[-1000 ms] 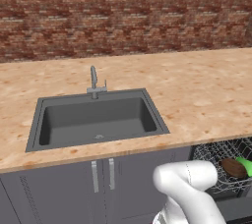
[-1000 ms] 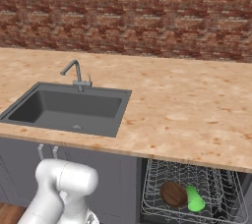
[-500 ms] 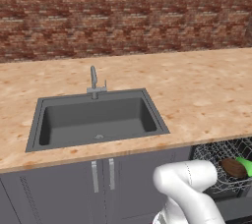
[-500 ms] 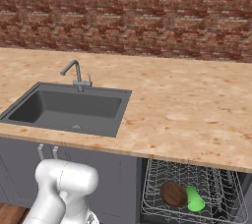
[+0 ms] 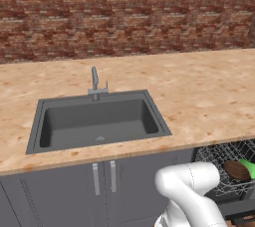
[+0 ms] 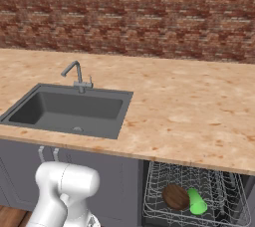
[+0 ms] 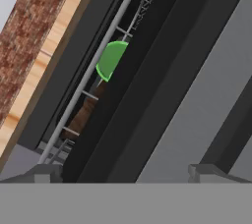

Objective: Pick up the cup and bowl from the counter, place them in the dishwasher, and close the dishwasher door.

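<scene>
So the pincer [image 7: 123, 171] is down low by the dishwasher, fingers spread wide with nothing between them, and it's staring almost edge-on along the dishwasher door [image 7: 162, 100], that flat dark grey panel running diagonally across the hand view. From that angle the door looks swung only part of the way up toward the opening, but I honestly can't tell if the pincer is touching it or just hanging beside it. Just past the door edge you can see the wire rack [image 7: 93, 78] with the green cup [image 7: 110, 60] peeking out as a half-moon sliver and the brown bowl [image 7: 83, 112] right below it. The base views back that up: the bowl [image 6: 176, 196] and cup [image 6: 197, 201] sit side by side, pretty much touching, in the rack [image 6: 164, 181] of the dishwasher [image 6: 191, 193], under the edge of the worktop [image 6: 189, 111]. Same pair from the other side, bowl [image 5: 236, 170] with the cup [image 5: 248, 168] tucked just beyond it. Further back, the sink [image 5: 97, 121] and its faucet [image 5: 95, 82] are set in the worktop, then the brick wall [image 5: 124, 12] behind. So my read: both dishes are loaded, that part's done. What's left is getting the door fully shut, and it looks like that's the step in hand right now.
</scene>
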